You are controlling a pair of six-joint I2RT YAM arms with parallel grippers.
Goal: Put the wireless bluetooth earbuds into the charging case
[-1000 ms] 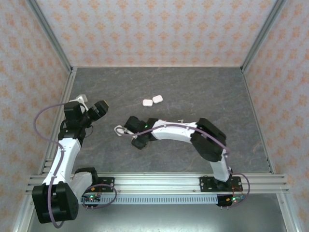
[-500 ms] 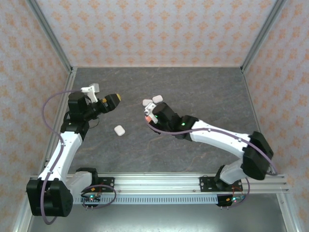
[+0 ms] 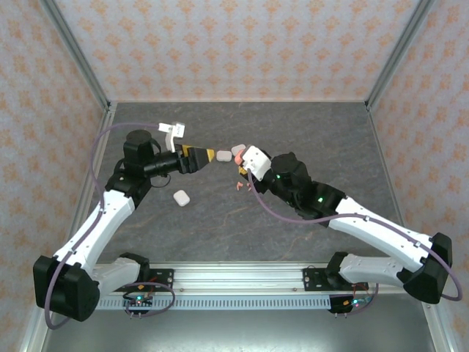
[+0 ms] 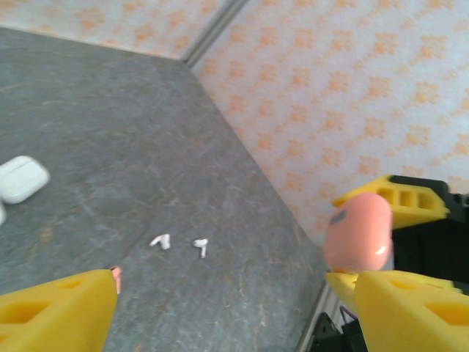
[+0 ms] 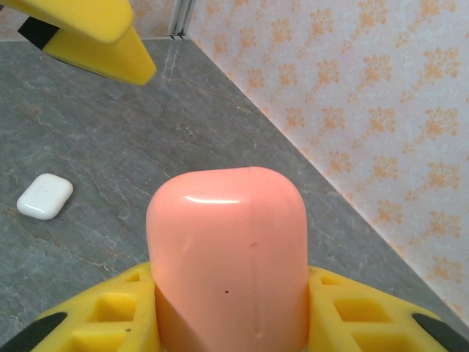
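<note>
Wireless bluetooth earbuds (image 4: 160,240), two tiny white hooked plastic pieces, lie on bare grey tabletop (image 4: 88,110), apart from the glossy pink rounded case (image 5: 227,257) clamped by the right gripper (image 3: 242,156). Left gripper (image 3: 208,155), beside that case: spread wide, empty.

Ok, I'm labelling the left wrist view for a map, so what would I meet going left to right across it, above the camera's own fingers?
White charging case → first white earbud → second white earbud → pink case, clamped in the right gripper.
</note>
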